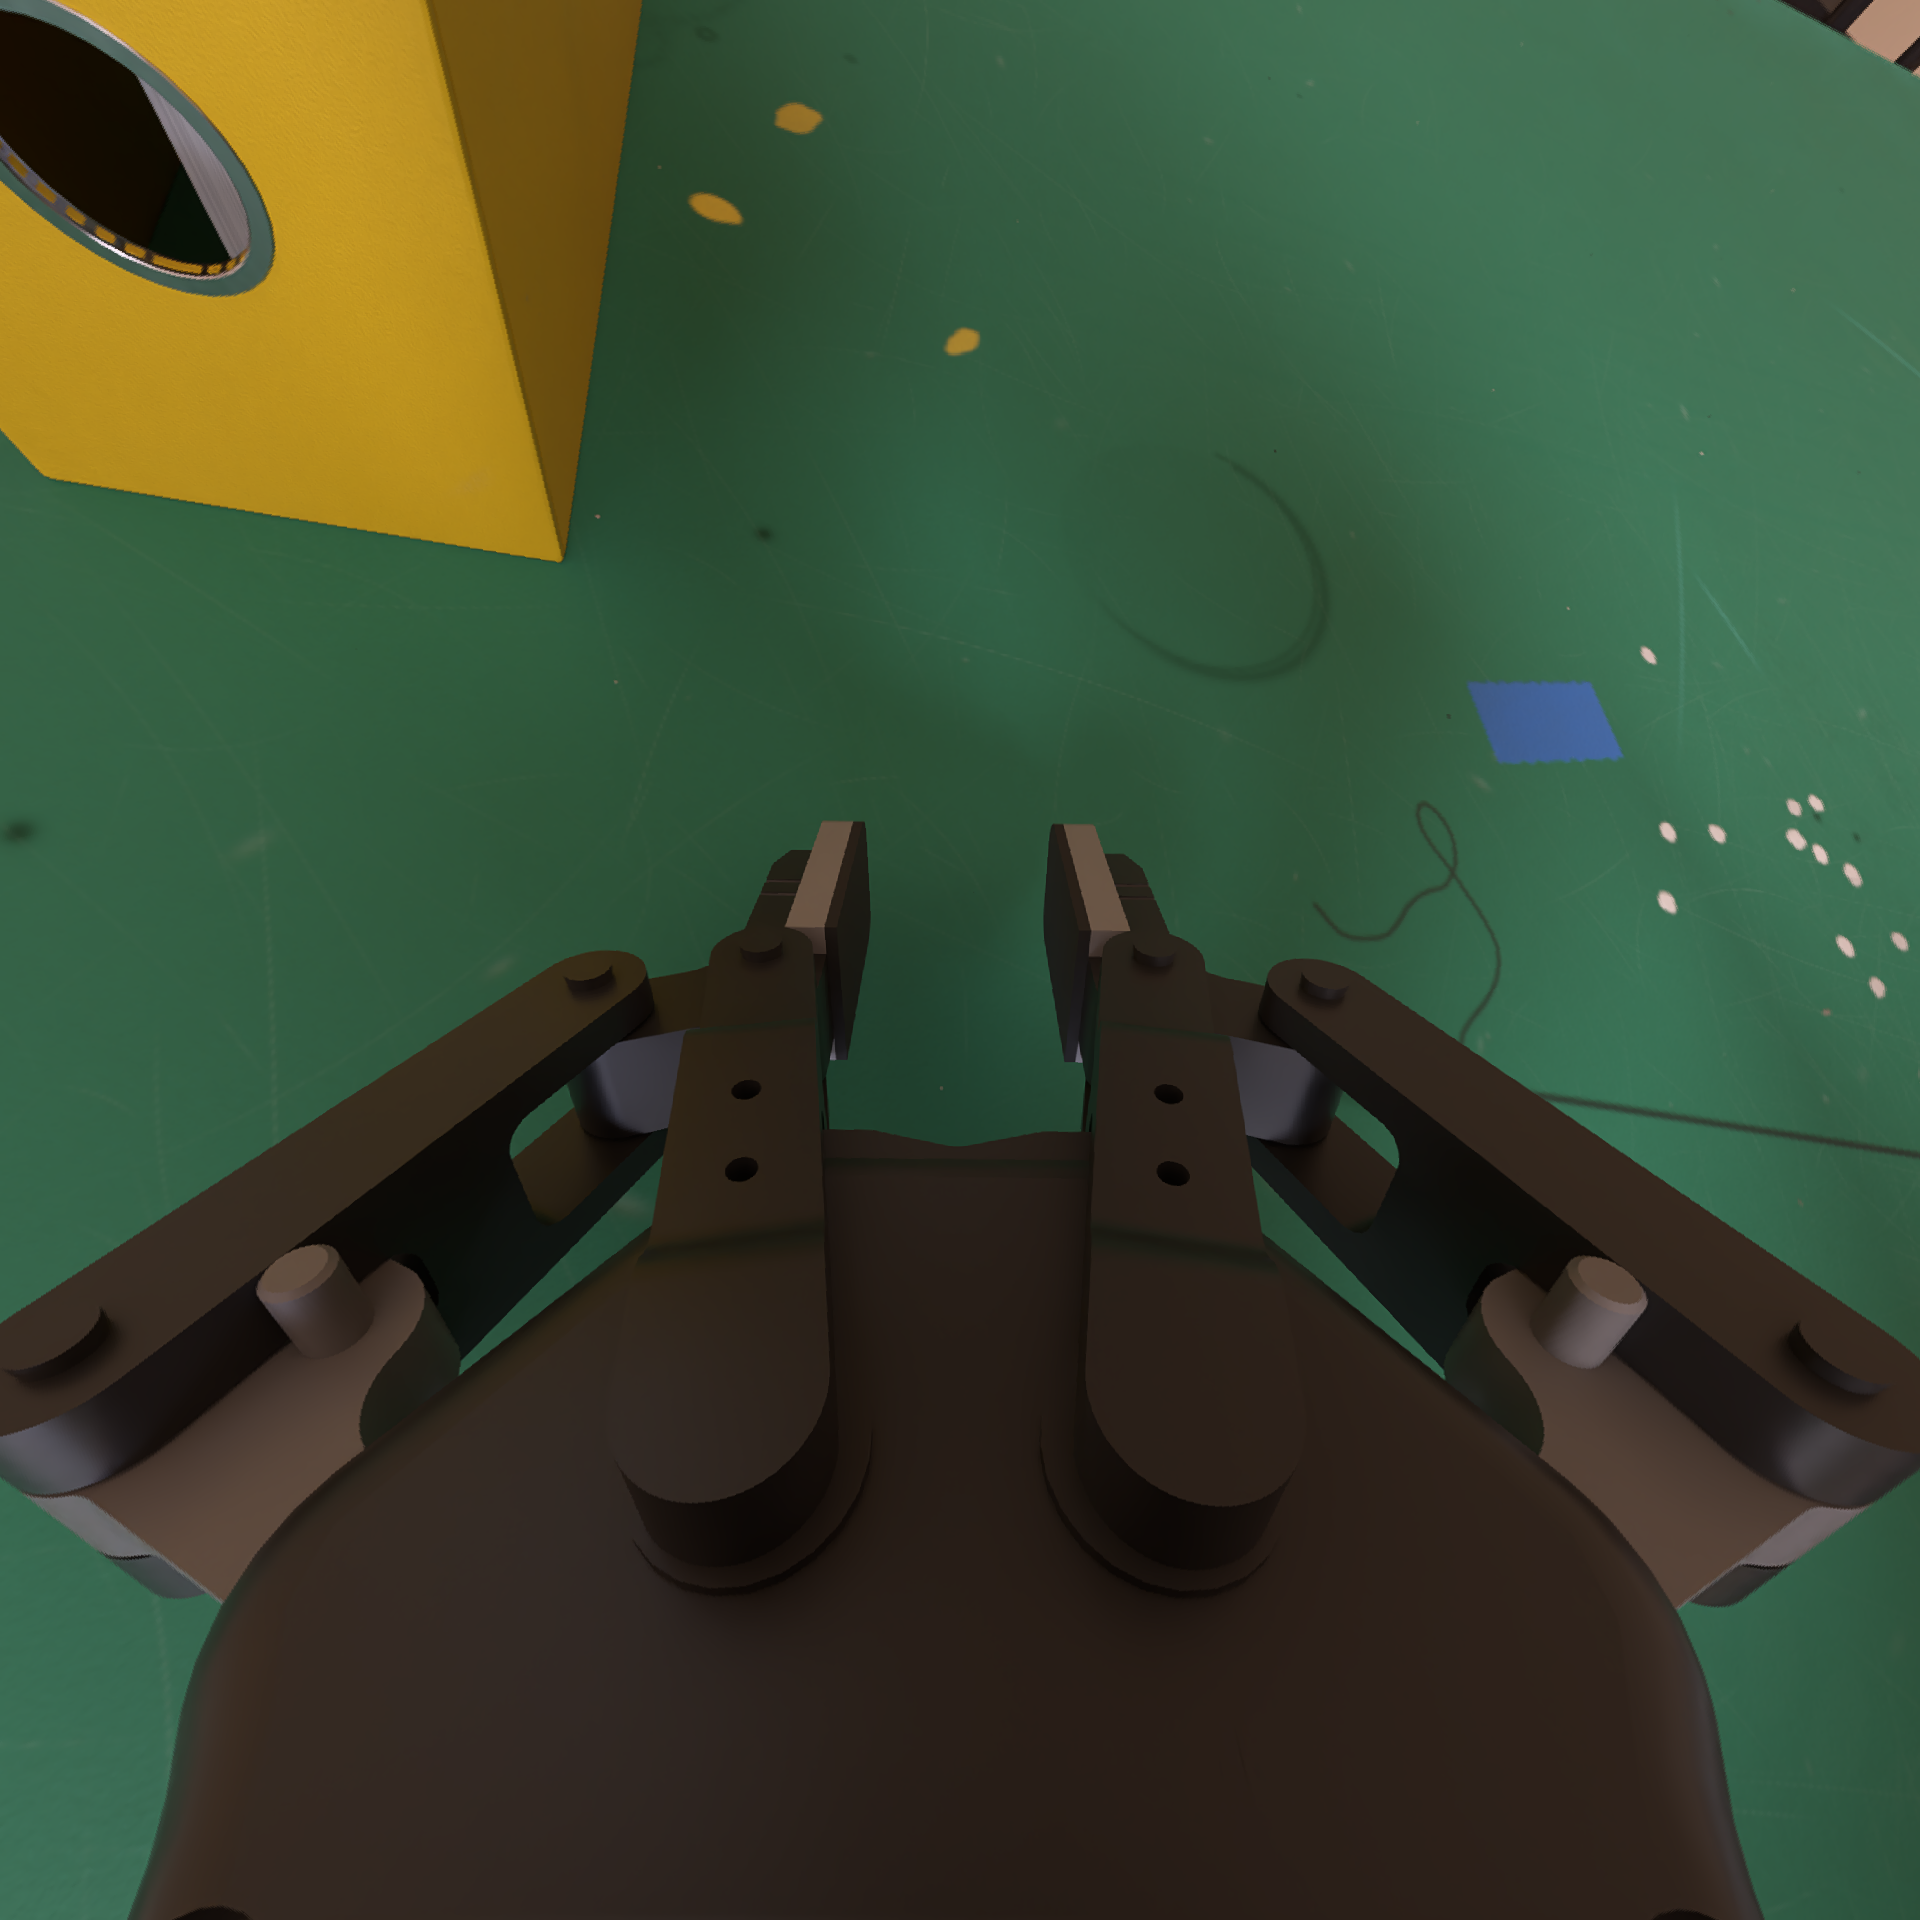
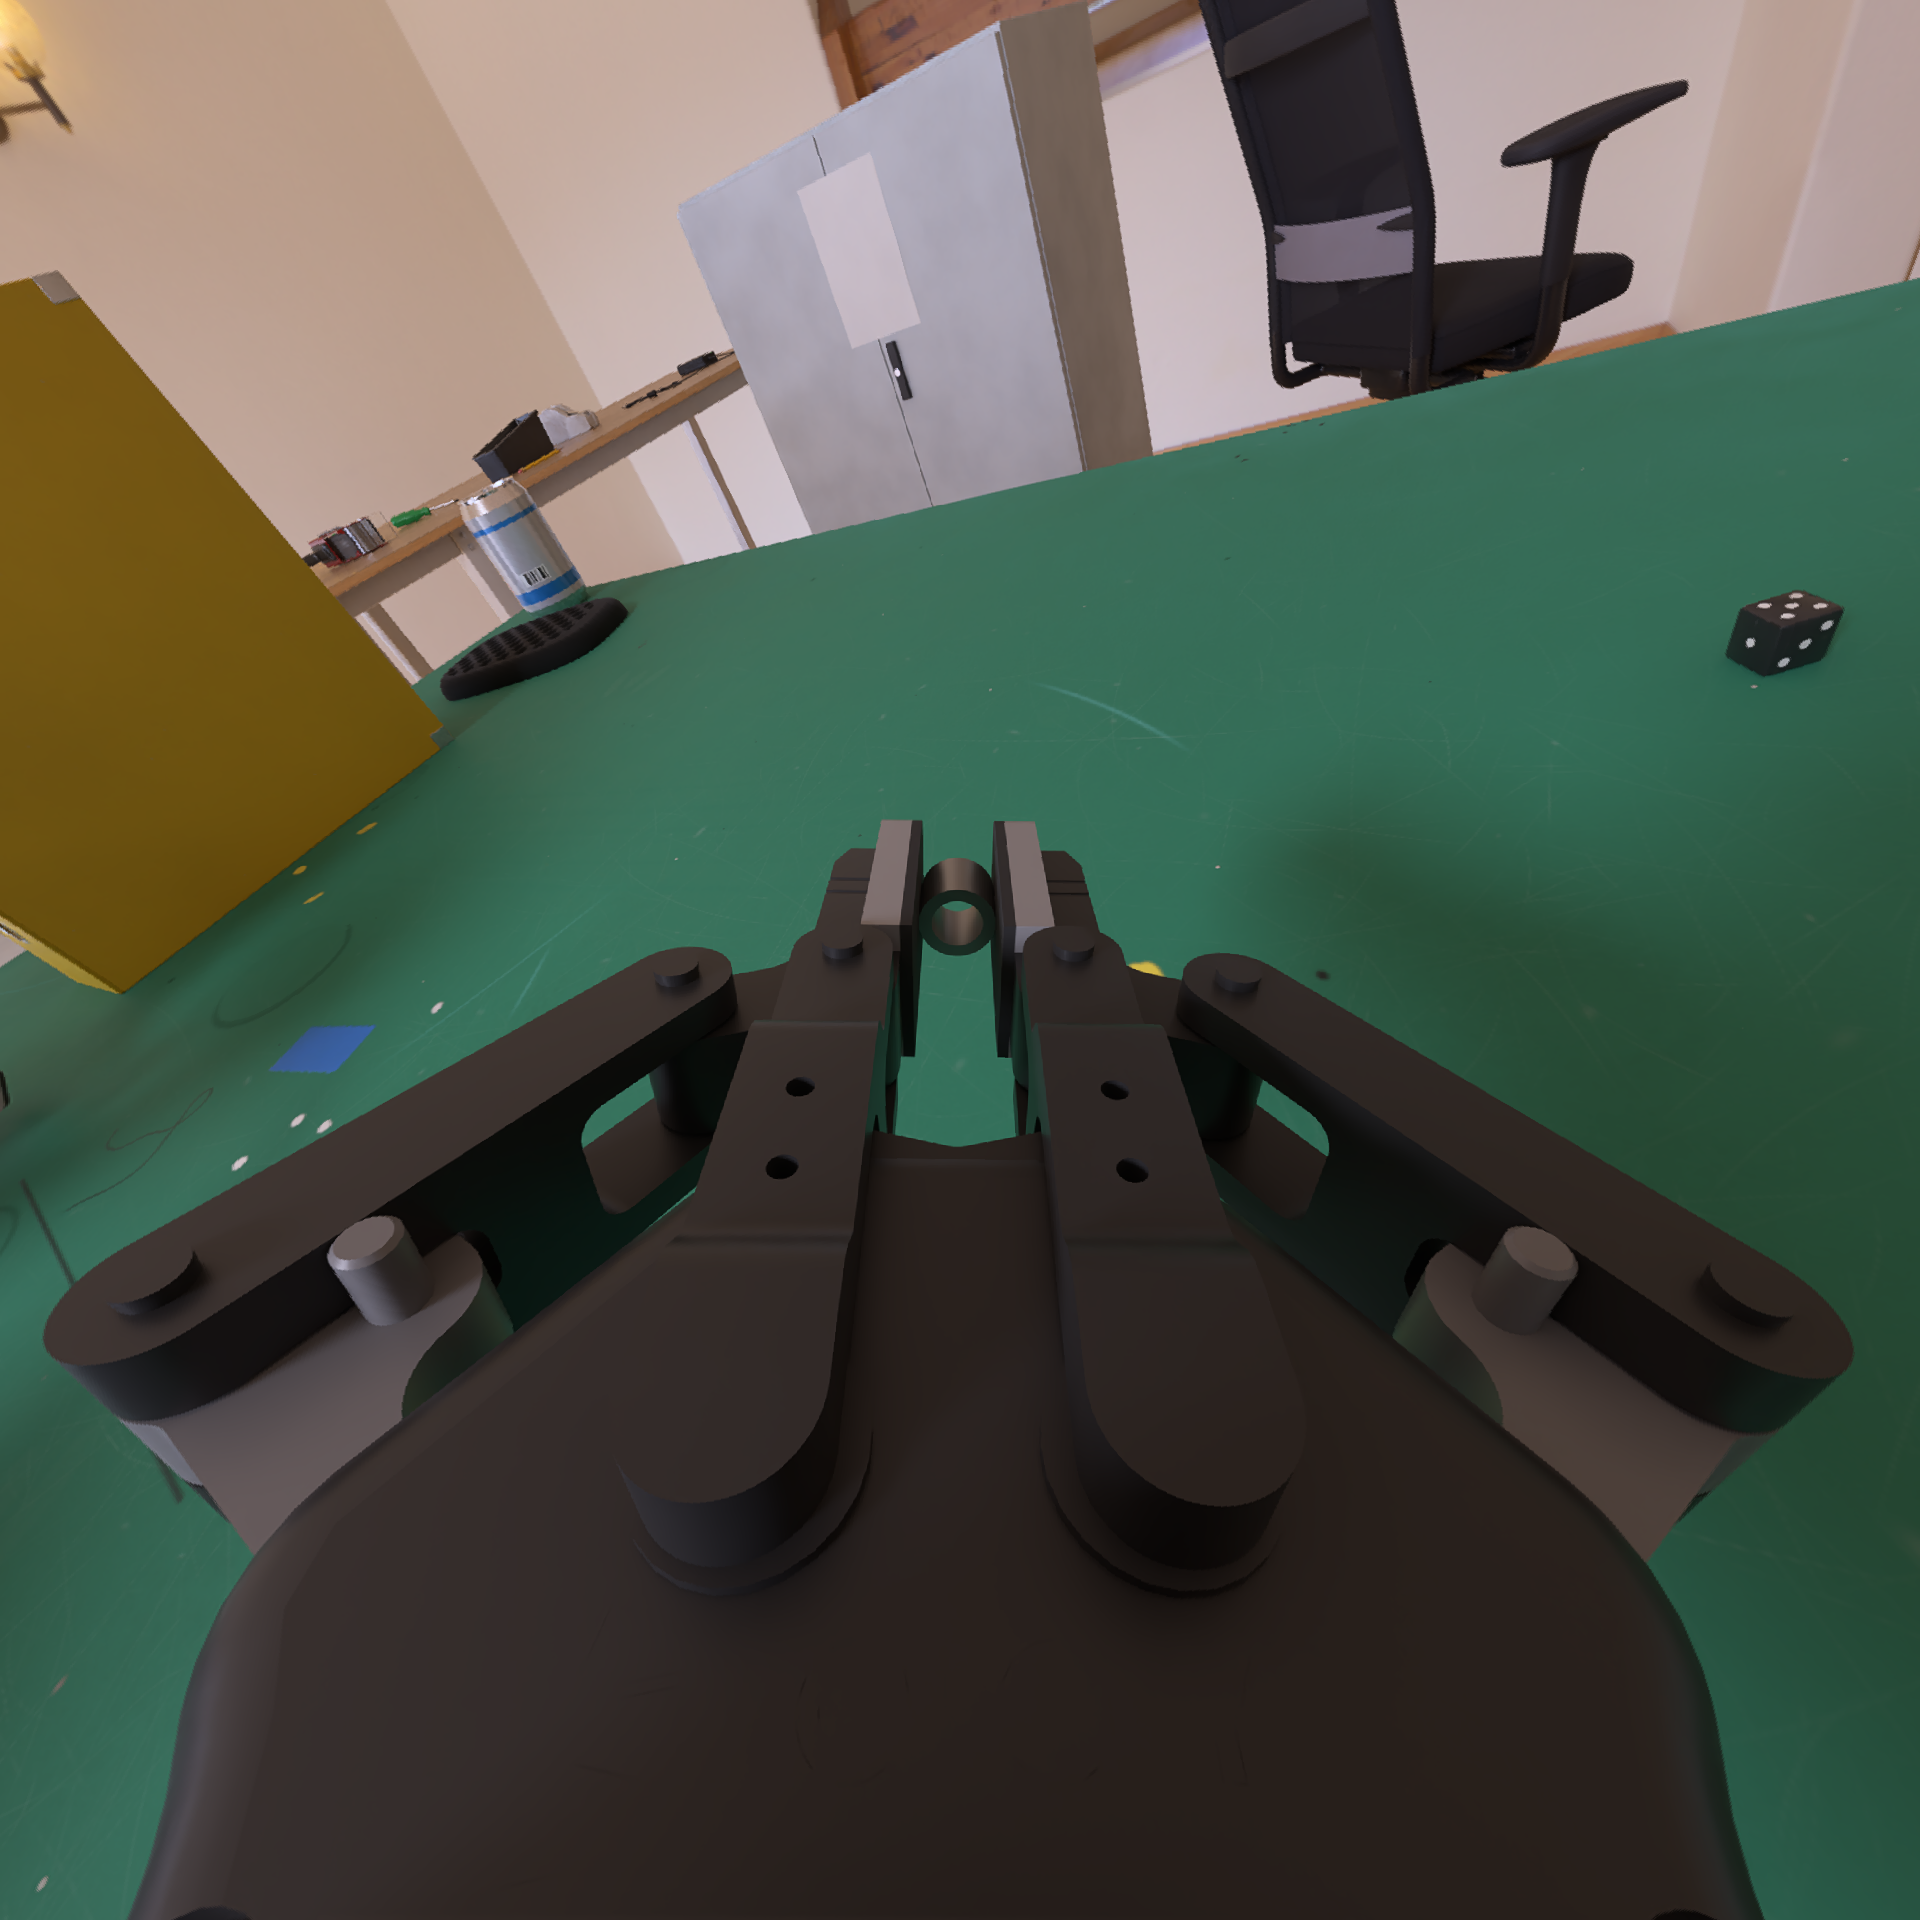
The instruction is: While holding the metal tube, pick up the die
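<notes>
My right gripper (image 2: 957,883) is shut on a short dark metal tube (image 2: 957,909), held between the pads with its open end facing the camera, above the green table. The die (image 2: 1784,632), black with white pips, sits on the table far to the right of this gripper. My left gripper (image 1: 956,883) is open and empty above bare green table. The die and the tube do not show in the left wrist view.
A tall yellow box (image 1: 312,312) with a round metal-rimmed hole (image 1: 125,177) stands at upper left; it also shows in the right wrist view (image 2: 156,644). A can (image 2: 520,545) on a black disc (image 2: 535,646) stands beyond. A blue square patch (image 1: 1545,722) marks the green table (image 1: 1143,312). An office chair (image 2: 1434,208) stands past the table edge.
</notes>
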Controlling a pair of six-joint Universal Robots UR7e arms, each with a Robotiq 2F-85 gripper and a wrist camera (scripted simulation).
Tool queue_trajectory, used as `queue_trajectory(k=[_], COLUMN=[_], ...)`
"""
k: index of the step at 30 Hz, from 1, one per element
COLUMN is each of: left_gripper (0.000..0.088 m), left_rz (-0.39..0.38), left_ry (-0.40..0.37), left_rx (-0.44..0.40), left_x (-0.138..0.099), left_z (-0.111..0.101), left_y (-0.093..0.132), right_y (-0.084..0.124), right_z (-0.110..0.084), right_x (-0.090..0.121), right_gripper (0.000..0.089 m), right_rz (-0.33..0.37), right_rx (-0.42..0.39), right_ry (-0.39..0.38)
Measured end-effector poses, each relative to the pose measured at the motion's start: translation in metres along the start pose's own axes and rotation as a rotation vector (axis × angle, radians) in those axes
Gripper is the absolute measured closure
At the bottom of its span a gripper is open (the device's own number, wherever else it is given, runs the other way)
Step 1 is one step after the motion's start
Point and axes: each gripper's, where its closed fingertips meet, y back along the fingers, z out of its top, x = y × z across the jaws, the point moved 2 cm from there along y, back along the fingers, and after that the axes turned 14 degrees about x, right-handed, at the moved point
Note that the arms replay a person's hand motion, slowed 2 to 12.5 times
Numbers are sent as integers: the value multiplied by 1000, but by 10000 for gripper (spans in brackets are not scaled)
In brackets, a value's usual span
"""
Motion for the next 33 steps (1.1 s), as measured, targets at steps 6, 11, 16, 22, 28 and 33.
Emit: queue_trajectory(k=[6,11,16,22,28,33], left_gripper=[572,572,572,572,572,571], left_rz=[-6,-17,-26,-34,-37,-38], left_ry=[-2,-6,-5,0,6,9], left_rx=[0,-2,-5,-9,-10,-8], left_x=[-1,-2,-2,-2,-1,-1], left_z=[0,0,0,1,1,1], left_y=[0,0,1,1,2,1], right_y=[0,0,0,1,1,1], right_z=[0,0,0,1,1,1], right_x=[0,-1,-1,-2,-2,-2], right_gripper=[775,775,775,775,775,775], right_rz=[4,9,15,19,21,22], right_rx=[1,0,-3,-5,-5,-6], right_ry=[-5,-11,-19,-26,-29,-30])
